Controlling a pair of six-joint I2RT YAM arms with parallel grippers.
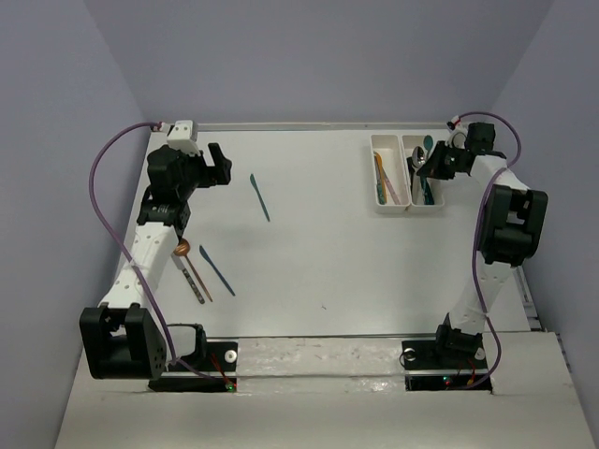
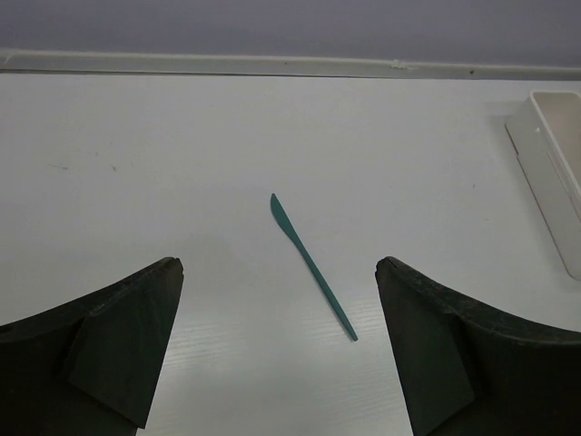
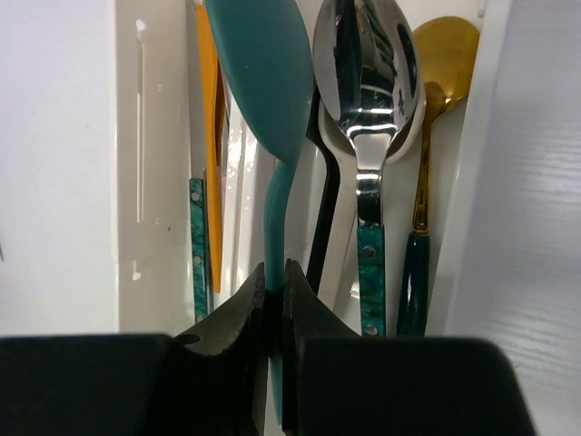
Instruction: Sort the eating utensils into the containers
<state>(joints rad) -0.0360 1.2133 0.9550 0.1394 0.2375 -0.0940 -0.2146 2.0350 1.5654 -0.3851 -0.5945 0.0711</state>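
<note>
**A:** Why does the right gripper (image 3: 277, 283) hang over the trays (image 3: 136, 182)?

**B:** It pinches the stem of a teal spoon (image 3: 259, 82), bowl pointing along the right-hand tray; other spoons (image 3: 368, 73) lie there, so like probably joins like.

**A:** And the left gripper (image 2: 280, 268)?

**B:** Spread wide, holding nothing; it faces a teal knife (image 2: 313, 268) lying flat, well left of the trays; I'd guess that's its next pick; more utensils (image 1: 197, 276) lie farther from the trays.
</note>
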